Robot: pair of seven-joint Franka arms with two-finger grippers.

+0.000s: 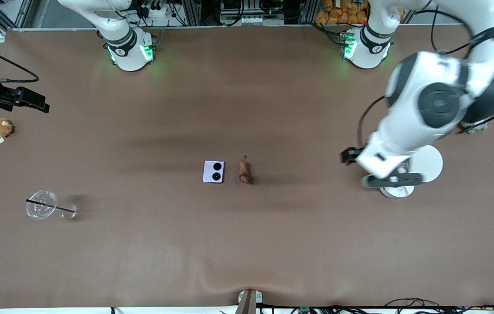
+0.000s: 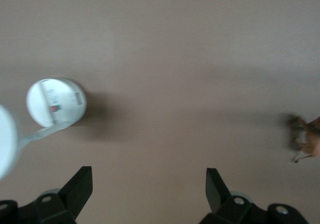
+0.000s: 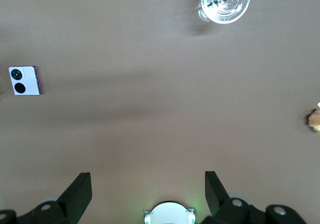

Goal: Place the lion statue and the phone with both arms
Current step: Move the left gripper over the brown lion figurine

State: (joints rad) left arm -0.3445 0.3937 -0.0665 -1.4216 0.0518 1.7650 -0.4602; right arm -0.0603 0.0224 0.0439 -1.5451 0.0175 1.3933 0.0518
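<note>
The phone [image 1: 213, 172], pale lavender with two black camera circles, lies flat at the middle of the table; it also shows in the right wrist view [image 3: 24, 80]. The lion statue [image 1: 244, 171], small and orange-brown, lies right beside it toward the left arm's end, and shows at the edge of the left wrist view [image 2: 307, 139]. My left gripper [image 1: 391, 180] [image 2: 150, 184] is open and empty over bare table next to a white lamp, well away from the lion. My right gripper [image 1: 39, 104] [image 3: 148, 186] is open and empty, high over the right arm's end of the table.
A white desk lamp with a round base and head stands under the left arm. A clear cup with a black straw [image 1: 42, 204] [image 3: 225, 1] and a brown plush toy with a tag [image 1: 2, 127] lie toward the right arm's end.
</note>
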